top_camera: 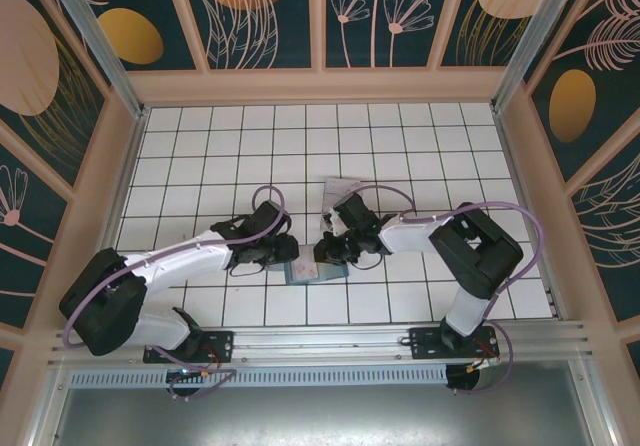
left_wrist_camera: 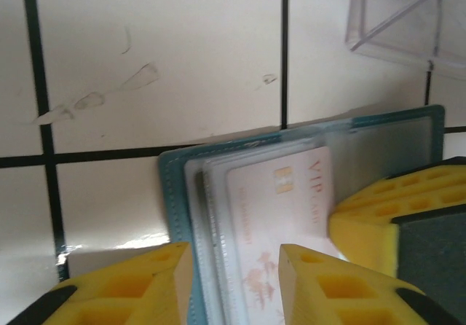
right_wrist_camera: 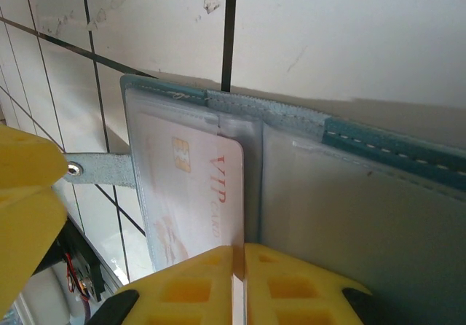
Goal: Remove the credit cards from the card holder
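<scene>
On the surface (top_camera: pixel 200 146), between the arms, the holder (top_camera: pixel 308 269) lies open. The right end effector (right_wrist_camera: pixel 239 281) pinches the pale card (right_wrist_camera: pixel 191 186), mostly inside its pocket; the left end effector (left_wrist_camera: pixel 233 267) stands spread over the holder. So I judge no card is out yet.

Wallet (top_camera: pixel 305 270): one, lying open. Card (left_wrist_camera: pixel 280 216) in sight: one, pale, right at right gripper (right_wrist_camera: pixel 239 256) tips. Clear sleeves over it: more than one, exact count unclear. Strap tab (right_wrist_camera: pixel 98 170): one, left of right gripper. Clear tray (left_wrist_camera: pixel 399 19): one, ahead-right of left gripper (left_wrist_camera: pixel 234 259). Grippers: two. Yellow fingers (left_wrist_camera: pixel 328 288): two apiece.
</scene>
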`<act>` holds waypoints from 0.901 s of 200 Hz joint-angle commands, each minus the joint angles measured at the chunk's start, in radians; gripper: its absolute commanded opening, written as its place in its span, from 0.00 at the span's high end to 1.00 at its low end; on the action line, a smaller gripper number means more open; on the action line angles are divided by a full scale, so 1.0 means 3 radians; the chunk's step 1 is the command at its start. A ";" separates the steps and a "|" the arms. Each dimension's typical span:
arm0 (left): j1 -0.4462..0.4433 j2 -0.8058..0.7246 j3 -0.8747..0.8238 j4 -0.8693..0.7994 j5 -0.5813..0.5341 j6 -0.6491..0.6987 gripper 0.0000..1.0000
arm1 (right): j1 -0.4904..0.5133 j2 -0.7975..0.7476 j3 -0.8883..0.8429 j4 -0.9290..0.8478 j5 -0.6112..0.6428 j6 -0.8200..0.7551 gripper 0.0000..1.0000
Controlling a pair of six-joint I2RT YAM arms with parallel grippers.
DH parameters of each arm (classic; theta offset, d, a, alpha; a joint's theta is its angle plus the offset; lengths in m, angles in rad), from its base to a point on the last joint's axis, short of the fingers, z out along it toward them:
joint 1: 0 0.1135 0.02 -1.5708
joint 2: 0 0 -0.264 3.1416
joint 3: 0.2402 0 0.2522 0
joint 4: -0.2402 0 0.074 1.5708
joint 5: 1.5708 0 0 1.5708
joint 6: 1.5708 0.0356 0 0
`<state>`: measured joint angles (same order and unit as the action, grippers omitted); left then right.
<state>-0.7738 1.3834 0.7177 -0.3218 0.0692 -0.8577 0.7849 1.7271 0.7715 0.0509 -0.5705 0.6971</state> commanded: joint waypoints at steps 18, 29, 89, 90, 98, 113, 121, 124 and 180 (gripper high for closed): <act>-0.0095 0.0301 0.0128 -0.0093 0.0025 0.0092 0.62 | -0.0014 0.0048 0.0000 -0.0046 -0.0027 0.0013 0.89; -0.0104 0.0363 0.0125 -0.0098 0.0023 0.0117 0.63 | -0.0014 0.0037 0.0000 -0.0042 -0.0026 0.0016 0.89; -0.0106 0.0521 0.0067 -0.0195 -0.0042 0.0203 0.67 | -0.0018 0.0014 0.0021 -0.0110 -0.0006 0.0023 0.92; -0.0106 0.0519 0.0067 -0.0195 -0.0042 0.0204 0.67 | -0.0018 0.0012 0.0021 -0.0112 -0.0003 0.0023 0.92; -0.0108 0.0520 0.0061 -0.0198 -0.0032 0.0210 0.67 | -0.0026 -0.0003 0.0016 -0.0119 0.0009 0.0023 0.93; -0.0105 0.0536 0.0066 -0.0215 -0.0032 0.0224 0.68 | -0.0049 -0.0034 -0.0002 -0.0143 0.0024 0.0024 0.94; -0.0105 0.0545 0.0070 -0.0221 -0.0027 0.0231 0.68 | -0.0062 -0.0052 -0.0012 -0.0149 0.0030 0.0031 0.94; -0.0105 0.0550 0.0071 -0.0219 -0.0024 0.0232 0.69 | -0.0067 -0.0057 -0.0017 -0.0149 0.0033 0.0032 0.95; -0.0106 0.0576 0.0054 -0.0221 -0.0037 0.0240 0.74 | -0.0090 -0.0089 -0.0038 -0.0162 0.0047 0.0053 0.97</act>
<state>-0.8009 1.5242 0.7429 -0.3355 0.0685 -0.8040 0.7712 1.7248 0.7719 0.0452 -0.5762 0.6979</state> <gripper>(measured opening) 0.279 0.054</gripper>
